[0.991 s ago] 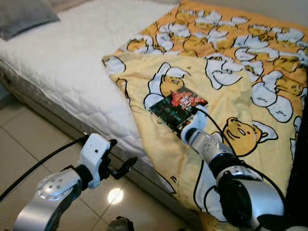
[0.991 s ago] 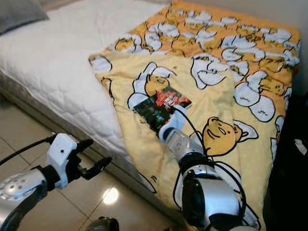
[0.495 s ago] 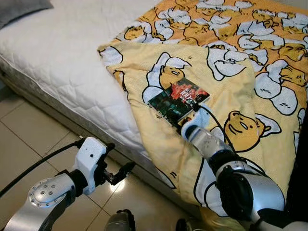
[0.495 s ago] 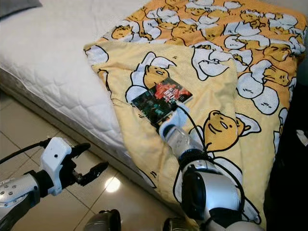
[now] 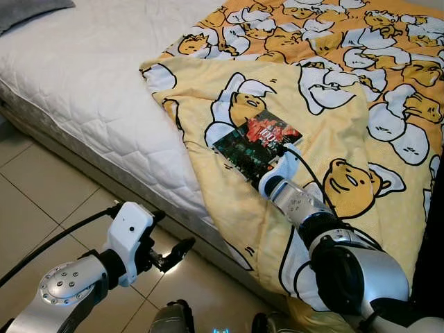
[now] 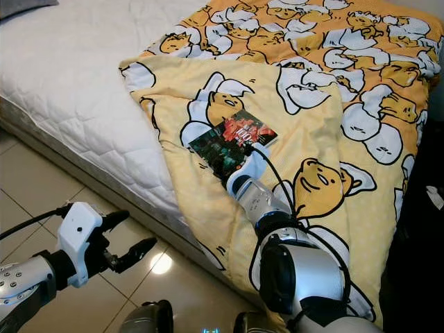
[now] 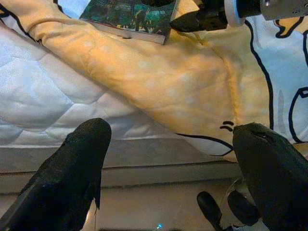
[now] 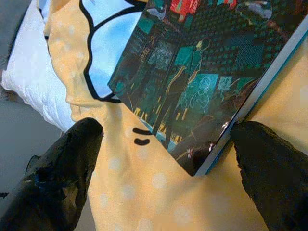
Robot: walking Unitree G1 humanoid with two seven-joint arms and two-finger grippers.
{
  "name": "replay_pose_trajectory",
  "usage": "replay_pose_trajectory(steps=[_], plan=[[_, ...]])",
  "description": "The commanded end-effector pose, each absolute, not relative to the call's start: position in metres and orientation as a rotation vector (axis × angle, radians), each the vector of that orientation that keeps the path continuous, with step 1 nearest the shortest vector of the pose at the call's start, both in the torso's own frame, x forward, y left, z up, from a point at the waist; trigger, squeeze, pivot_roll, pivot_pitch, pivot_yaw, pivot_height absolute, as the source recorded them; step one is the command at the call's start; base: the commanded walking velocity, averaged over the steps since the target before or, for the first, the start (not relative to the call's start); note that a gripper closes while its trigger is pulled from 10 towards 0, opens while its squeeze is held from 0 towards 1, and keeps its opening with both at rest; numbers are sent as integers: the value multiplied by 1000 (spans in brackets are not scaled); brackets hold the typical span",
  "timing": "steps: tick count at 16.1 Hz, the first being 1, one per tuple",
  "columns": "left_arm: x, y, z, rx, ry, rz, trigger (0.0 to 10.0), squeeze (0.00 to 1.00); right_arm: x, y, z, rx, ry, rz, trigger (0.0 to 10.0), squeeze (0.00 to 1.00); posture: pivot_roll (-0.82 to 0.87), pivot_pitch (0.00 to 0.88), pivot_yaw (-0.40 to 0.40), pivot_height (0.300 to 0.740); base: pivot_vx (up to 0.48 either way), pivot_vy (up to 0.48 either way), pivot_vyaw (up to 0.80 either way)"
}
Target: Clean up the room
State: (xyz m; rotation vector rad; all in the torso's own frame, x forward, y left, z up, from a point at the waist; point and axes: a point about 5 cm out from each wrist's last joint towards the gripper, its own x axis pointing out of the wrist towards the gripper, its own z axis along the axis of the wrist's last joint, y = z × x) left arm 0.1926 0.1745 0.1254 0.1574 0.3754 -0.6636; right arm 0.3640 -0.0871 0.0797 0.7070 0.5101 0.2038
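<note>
Left gripper (image 5: 168, 244): fingers apart, idle over floor tiles (image 5: 41, 208) beside the bed (image 5: 90, 90). Book (image 5: 257, 143): flat on yellow cartoon blanket (image 5: 333, 104), near the bed's edge. Right gripper (image 8: 163, 159): fingers spread, straddling the book's near corner. Step, as judged: grasping the book; next, close on the corner and lift.
</note>
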Motion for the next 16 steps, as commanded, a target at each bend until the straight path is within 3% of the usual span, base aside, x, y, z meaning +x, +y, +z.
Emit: replay_pose_trajectory(steps=[1,9,11,12,13,14,16], plan=[[190,178,127,165,389,-662,10000,0,361,-84,75,692,536,197,10000,1000,112,198,15,740,0,0,0],[185,181,134,176,398,-678,10000,0,356,-83,66,730,559,168,10000,1000,147,248,26,740,0,0,0],[183,182,134,175,406,-679,10000,0,356,-83,67,741,554,162,10000,929,153,257,30,740,0,0,0],[181,182,134,175,412,-680,10000,0,356,-82,67,748,551,159,10000,388,156,258,31,740,0,0,0],[181,182,134,177,415,-683,10000,0,358,-80,70,776,539,158,10000,227,160,256,31,740,0,0,0],[181,183,134,179,413,-680,10000,0,362,-78,78,836,502,163,10000,0,159,255,28,740,0,0,0],[182,183,135,175,404,-666,10000,0,373,-81,96,976,414,158,10000,0,155,244,18,740,0,0,0]])
